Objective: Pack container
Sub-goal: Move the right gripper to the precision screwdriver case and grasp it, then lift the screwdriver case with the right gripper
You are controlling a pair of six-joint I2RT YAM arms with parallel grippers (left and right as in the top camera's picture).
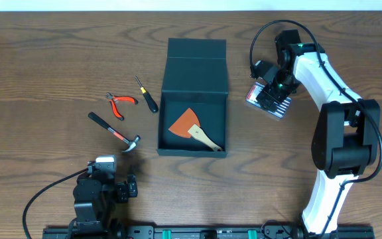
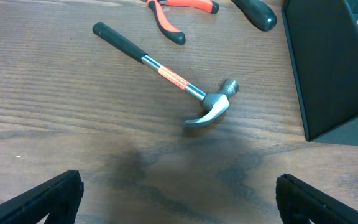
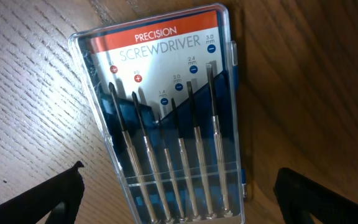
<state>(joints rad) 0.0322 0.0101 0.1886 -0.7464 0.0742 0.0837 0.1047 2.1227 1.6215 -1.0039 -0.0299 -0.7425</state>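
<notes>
We see the right arm rise from the near edge of the table and fold back over its far right side, with the right gripper pointing down over a clear precision screwdriver case. Its wrist view shows the fingers spread wide on either side of the case; we cannot tell whether they touch it. The left gripper hovers near the front edge, jaws wide and holding nothing, facing the hammer. The overhead view shows the container at mid-table, lid flapped back, a scraper inside, pliers and a screwdriver lying left of it.
</notes>
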